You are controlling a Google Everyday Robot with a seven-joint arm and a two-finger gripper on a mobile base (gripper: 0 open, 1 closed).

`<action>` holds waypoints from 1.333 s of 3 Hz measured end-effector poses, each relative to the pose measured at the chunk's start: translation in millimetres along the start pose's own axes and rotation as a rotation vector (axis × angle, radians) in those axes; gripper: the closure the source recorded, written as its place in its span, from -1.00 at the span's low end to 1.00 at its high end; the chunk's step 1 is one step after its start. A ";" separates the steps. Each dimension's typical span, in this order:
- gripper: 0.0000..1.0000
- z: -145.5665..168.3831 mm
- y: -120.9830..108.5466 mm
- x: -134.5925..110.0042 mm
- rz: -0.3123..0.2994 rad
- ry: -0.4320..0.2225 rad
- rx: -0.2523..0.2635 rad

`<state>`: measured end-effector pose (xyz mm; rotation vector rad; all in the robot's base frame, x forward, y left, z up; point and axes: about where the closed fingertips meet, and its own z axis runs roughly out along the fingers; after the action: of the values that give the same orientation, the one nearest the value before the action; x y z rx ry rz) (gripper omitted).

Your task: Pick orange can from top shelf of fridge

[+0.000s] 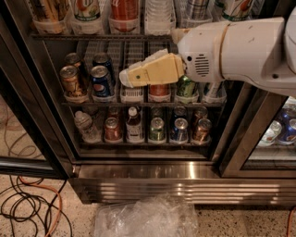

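Note:
The fridge (143, 178) stands open in front of me, with its ribbed steel base at the bottom. The top shelf (99, 35) runs along the upper edge of the view, with translucent white trays. An orange can (124, 8) stands in one of those trays; its lid is cut off by the frame. My gripper (128, 77), cream-yellow on a white arm, reaches in from the right at the level of the shelf below. It hangs in front of a red can (159, 90), below and a little right of the orange can, apart from it.
The middle rack holds a gold-brown can (73, 82), a blue can (102, 81) and a green can (186, 88). The lowest rack holds several cans and small bottles. A door frame (240, 139) stands to the right. Cables (27, 208) and a plastic bag (145, 217) lie on the floor.

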<state>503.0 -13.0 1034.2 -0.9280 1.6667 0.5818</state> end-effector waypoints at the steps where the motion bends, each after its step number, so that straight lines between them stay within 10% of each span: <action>1: -1.00 38.1 20.8 -24.3 -0.025 -0.073 -0.024; 4: -1.00 92.8 5.6 -96.0 -0.060 -0.294 0.110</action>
<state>561.5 88.6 1098.3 -0.7698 1.3886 0.5522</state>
